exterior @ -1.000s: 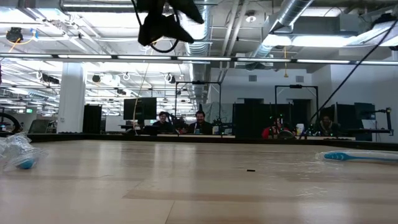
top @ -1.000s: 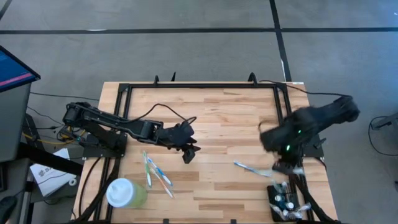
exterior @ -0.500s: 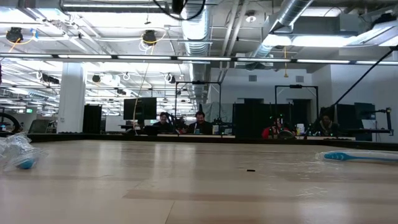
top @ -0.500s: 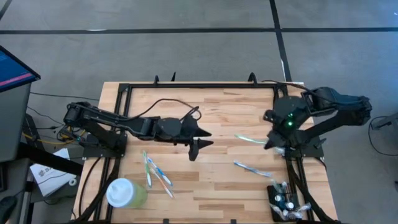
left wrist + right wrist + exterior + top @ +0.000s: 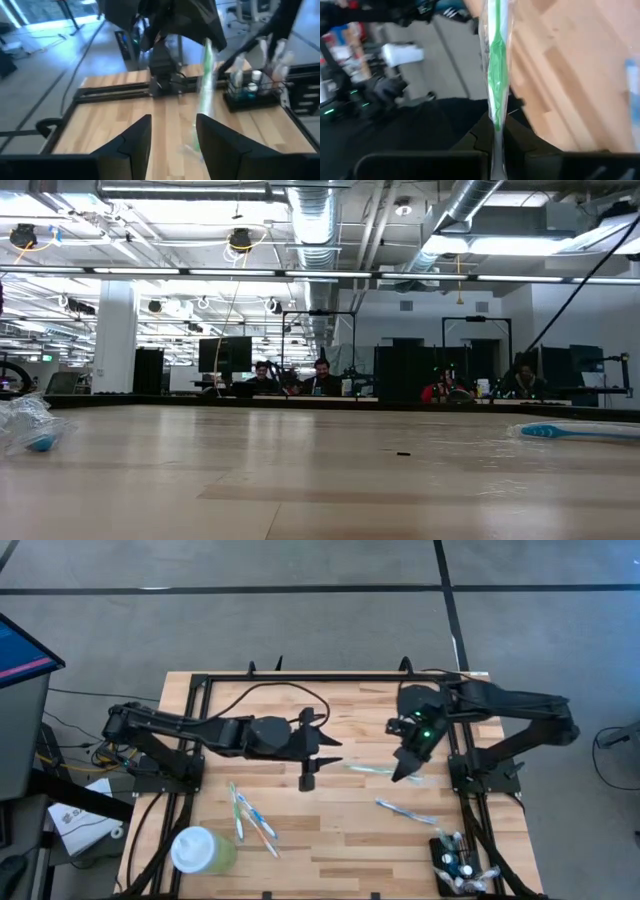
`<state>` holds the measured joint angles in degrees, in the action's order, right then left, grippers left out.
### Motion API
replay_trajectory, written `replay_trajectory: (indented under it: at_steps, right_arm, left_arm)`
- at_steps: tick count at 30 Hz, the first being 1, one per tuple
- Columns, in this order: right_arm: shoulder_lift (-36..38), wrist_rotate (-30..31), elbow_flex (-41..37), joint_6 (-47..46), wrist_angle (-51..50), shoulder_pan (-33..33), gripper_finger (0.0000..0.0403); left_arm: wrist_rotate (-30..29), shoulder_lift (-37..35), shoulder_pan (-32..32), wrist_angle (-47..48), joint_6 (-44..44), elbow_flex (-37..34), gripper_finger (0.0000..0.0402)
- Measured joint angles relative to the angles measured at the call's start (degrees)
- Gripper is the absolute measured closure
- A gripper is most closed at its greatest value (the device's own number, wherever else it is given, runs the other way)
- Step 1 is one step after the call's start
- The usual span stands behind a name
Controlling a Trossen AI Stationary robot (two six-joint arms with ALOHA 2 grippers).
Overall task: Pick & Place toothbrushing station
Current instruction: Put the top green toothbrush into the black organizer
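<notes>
Pinching a wrapped green toothbrush (image 5: 496, 65) above the table (image 5: 330, 840), the right hand (image 5: 405, 772) offers it toward the part-open left hand (image 5: 308, 778), and a misaligned handover could drop it.

Bare wooden tabletop (image 5: 340, 840) mid-front | loose green, blue and orange toothbrushes (image 5: 252, 818) crowd front-left | pale green cup (image 5: 203, 850) blocks corner | black slotted holder (image 5: 457, 863) front-right.
</notes>
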<state>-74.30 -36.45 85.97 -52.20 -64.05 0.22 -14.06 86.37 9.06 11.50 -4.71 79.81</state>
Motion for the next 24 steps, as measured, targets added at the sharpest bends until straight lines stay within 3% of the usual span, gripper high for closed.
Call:
replay_trajectory:
  at_steps: [12, 24]
  right_arm:
    - [-8.7, -14.2, 0.0, 4.3, 7.3, -7.3, 0.0386]
    - [-11.2, -18.4, 0.0, 5.1, 11.2, -9.8, 0.0388]
  left_arm:
    - [7.5, 0.7, -0.2, 4.3, 2.9, 0.1, 0.0205]
    - [9.1, 5.8, -0.2, 5.4, 6.5, 0.1, 0.0211]
